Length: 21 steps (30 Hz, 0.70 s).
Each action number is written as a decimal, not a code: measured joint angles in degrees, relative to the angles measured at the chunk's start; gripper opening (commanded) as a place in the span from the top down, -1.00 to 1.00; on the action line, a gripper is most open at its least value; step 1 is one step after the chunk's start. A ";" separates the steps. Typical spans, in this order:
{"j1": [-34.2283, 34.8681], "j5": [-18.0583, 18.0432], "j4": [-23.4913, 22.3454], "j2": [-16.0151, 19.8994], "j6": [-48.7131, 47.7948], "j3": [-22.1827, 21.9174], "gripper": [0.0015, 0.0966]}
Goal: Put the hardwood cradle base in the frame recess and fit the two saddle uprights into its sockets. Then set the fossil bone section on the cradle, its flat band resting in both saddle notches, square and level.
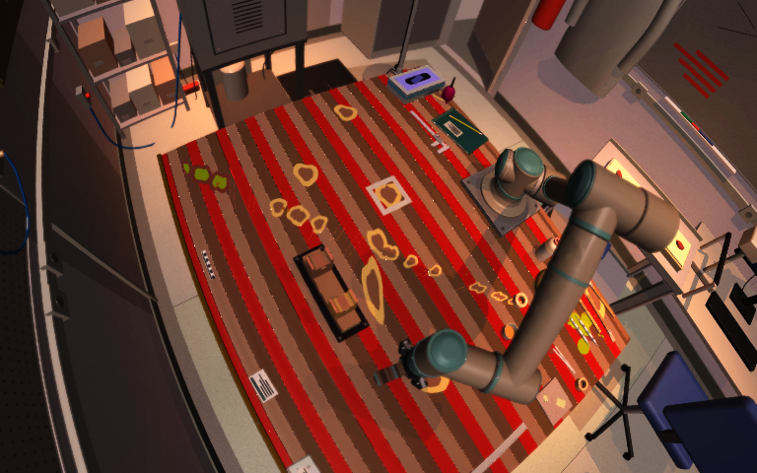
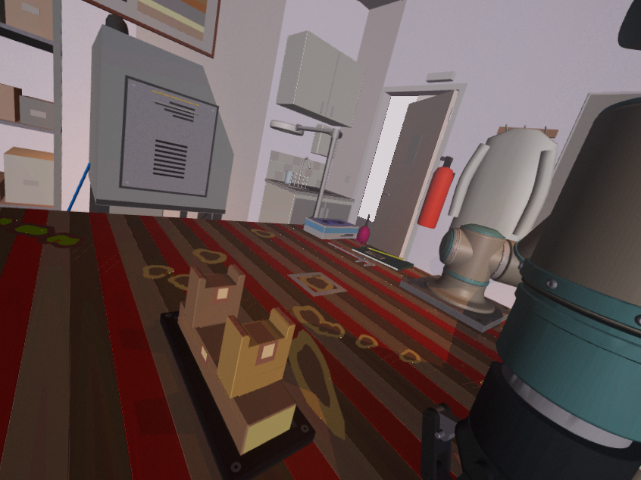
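In the middle of the striped table, the hardwood cradle base (image 1: 330, 291) sits in the black frame (image 1: 329, 293). Two saddle uprights stand in its sockets, the far one (image 2: 213, 297) and the near one (image 2: 254, 350), notches up. No bone rests on the notches. Toward the near table edge, my gripper (image 1: 385, 375) hangs low over the surface, closing around a dark piece that I cannot make out. The wrist and forearm hide what lies under it. An orange-ringed shape (image 1: 436, 385) shows just under the wrist.
Behind the table stand a grey cabinet (image 2: 155, 134) and shelves with boxes. The arm's base (image 1: 505, 195) is bolted at the table's right side. A blue tray (image 1: 416, 82), a green notebook (image 1: 459, 131) and small items lie along the right edge. Yellow ring marks dot the top.
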 measured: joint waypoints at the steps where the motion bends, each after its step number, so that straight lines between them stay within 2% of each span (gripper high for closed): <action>1: 0.00 0.00 0.00 0.00 0.00 0.00 0.26; 15: 0.00 0.01 0.00 0.00 0.00 0.00 0.85; 21: 0.00 0.01 0.00 0.00 0.00 0.00 0.86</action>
